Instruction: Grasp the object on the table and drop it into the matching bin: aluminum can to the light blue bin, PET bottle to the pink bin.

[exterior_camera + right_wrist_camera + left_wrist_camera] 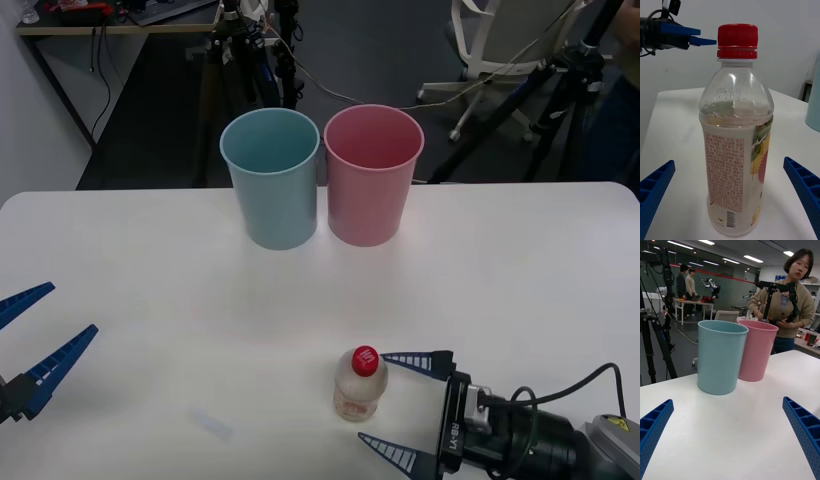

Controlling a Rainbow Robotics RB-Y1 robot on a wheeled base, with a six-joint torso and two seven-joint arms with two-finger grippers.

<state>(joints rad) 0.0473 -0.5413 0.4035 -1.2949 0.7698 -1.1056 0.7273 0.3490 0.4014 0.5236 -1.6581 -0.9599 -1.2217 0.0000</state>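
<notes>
Right arm reaches in low from the near right edge in the front view, black wrist and cable visible, pointing toward the robot's left. Right gripper (405, 405) is spread wide, blue ribbed fingers (420, 361) parted with one fingertip farther from the robot and one nearer; nothing clamped between them. In the right wrist view the two fingers (655, 187) sit at the lower corners, well apart. Left gripper (45, 325) is at the near left edge in the front view, well above the table, also spread, both blue fingers angled up toward the far right. Left wrist view shows its fingers (801, 427) at the lower corners, apart, holding nothing.
</notes>
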